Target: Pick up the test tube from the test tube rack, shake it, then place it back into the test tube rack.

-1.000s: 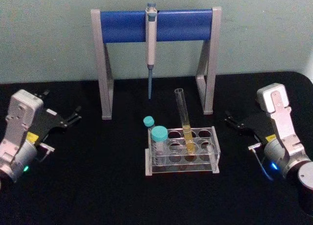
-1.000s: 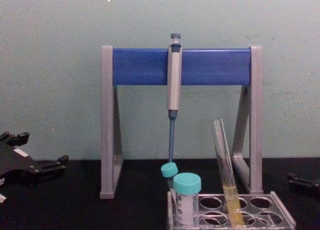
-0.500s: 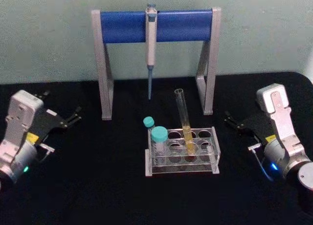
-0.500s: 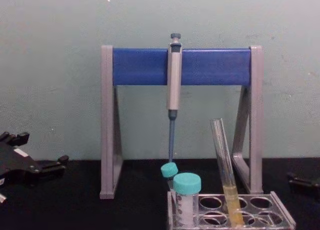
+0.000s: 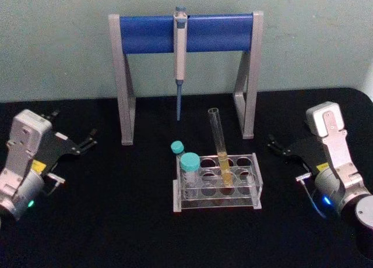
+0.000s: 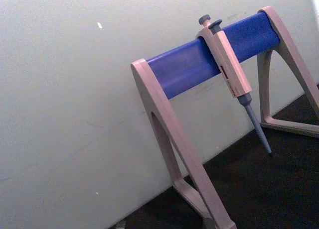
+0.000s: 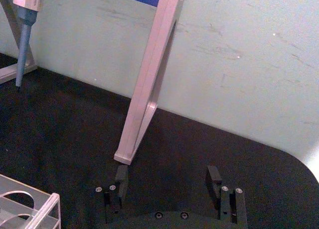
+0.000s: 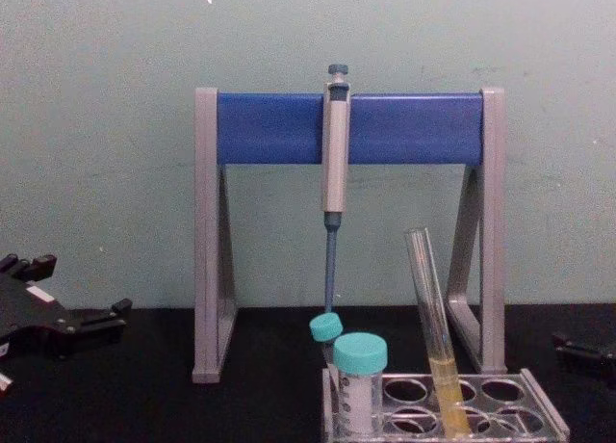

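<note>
Test tube point(image 5: 220, 147) standing tilted in a middle hole of the test tube rack point(image 5: 217, 181), yellow liquid low inside. Left gripper point(image 5: 88, 140) well off the rack's left, fingers apart, empty. Right gripper point(image 7: 168, 183) well off its right, fingers spread wide, holding nothing.

Black table point(image 5: 116, 221) with test tube rack point(image 5: 217, 186), pipette stand point(image 5: 185, 76).

Legible markings: none
Small yellow stickers on both arms and a mark on the pipette point(image 6: 227, 57) are too small to read
</note>
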Robot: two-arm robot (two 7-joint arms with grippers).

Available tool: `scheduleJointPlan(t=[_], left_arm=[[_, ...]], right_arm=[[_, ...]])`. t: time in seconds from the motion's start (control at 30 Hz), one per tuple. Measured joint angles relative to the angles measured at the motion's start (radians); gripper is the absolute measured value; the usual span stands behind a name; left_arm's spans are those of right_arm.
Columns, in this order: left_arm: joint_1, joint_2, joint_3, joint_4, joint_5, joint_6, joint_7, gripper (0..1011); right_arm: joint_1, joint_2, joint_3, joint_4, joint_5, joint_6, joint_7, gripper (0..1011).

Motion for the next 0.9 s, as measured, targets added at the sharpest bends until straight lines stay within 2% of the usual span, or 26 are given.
scheduleJointPlan(t=[0.9], left_arm=[[0.000,0.000,0.000,0.000,0.000,0.000,0.000,1001]], right_arm=[[0.000,0.000,0.000,0.000,0.000,0.000,0.000,1000]])
